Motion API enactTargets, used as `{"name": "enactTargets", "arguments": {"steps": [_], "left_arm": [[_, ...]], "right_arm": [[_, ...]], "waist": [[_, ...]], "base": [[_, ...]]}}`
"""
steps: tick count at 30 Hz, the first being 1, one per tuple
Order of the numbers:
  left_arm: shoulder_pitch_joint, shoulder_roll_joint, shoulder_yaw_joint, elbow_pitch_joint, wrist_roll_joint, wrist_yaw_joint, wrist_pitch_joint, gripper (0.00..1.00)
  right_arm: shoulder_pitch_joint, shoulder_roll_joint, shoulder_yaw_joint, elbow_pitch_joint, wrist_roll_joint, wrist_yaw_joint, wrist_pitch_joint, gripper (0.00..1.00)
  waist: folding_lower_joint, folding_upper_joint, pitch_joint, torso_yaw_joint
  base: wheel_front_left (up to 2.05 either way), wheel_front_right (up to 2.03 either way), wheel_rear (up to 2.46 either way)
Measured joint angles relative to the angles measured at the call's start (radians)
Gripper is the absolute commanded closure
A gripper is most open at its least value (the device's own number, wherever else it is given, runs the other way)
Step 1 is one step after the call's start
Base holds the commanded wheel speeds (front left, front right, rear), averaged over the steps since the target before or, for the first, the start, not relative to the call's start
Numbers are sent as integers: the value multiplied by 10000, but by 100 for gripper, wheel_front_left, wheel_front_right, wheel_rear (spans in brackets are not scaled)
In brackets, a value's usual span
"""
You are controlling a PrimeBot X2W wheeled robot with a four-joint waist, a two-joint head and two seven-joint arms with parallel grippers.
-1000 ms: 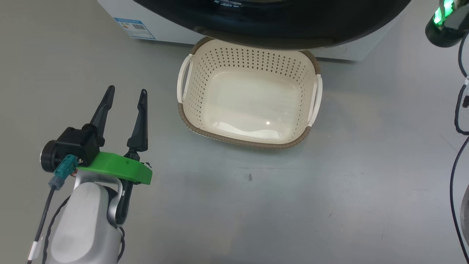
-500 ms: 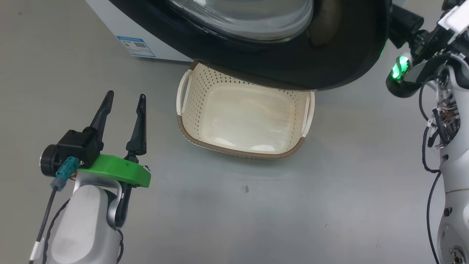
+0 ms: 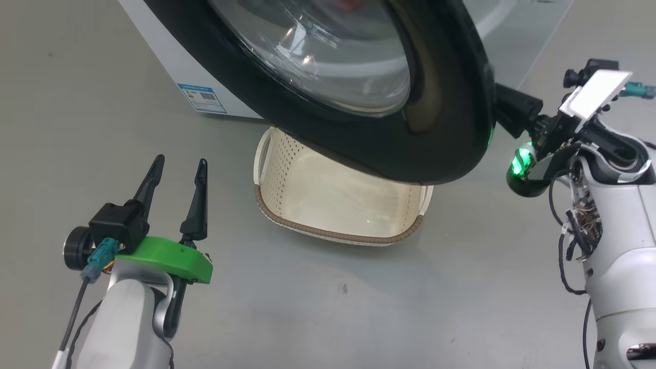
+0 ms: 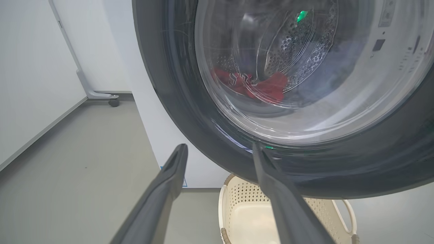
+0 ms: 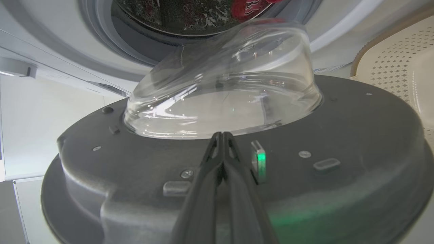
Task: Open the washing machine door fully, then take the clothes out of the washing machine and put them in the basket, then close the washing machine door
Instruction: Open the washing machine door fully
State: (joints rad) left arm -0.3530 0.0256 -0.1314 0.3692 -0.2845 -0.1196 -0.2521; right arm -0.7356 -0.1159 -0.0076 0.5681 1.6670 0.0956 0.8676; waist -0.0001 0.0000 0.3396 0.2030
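Washing machine door (image 3: 441, 102) is only part open above the basket (image 3: 333, 234), red jersey (image 4: 268, 89) in the drum (image 4: 291, 51) behind it, so the right gripper (image 5: 222, 135), fingers (image 5: 203, 196) together at its inner face, should probably sweep wide; left gripper (image 3: 179, 163) idles spread.

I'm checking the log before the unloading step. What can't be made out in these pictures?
The basket: head view, far half covered by the washing machine door.
The clothes: left wrist view, smeared through the door glass; right wrist view, cut by the top edge; lettering unreadable.
The right gripper: head view, fingertips behind the door's rim.
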Motion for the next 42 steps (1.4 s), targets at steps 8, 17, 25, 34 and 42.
{"name": "enactTargets", "arguments": {"steps": [8,17,25,34,42], "left_arm": [[395,4,-65,222,2,-2,0,0],[806,6,-337,416,42,-2,0,0],[1031,13,-439,435,42,2,0,0],[1106,17,-441,422,42,52,0,0],[1280,21,-393,380,40,150,0,0]], "right_arm": [[936,336,604,-79,-77,115,205,100],[1969,502,988,-261,67,169,307,100],[2584,523,1421,-652,320,171,307,100],[2986,510,2165,-1139,884,176,334,100],[3168,531,3208,-1528,1657,178,159,100]], "waist": [[0,0,-605,65],[0,0,-1357,228],[0,0,-1770,591],[0,0,-2021,912],[0,0,-2123,1040]], "base": [[0,0,0],[0,0,0],[0,0,0],[0,0,0],[0,0,0]]}}
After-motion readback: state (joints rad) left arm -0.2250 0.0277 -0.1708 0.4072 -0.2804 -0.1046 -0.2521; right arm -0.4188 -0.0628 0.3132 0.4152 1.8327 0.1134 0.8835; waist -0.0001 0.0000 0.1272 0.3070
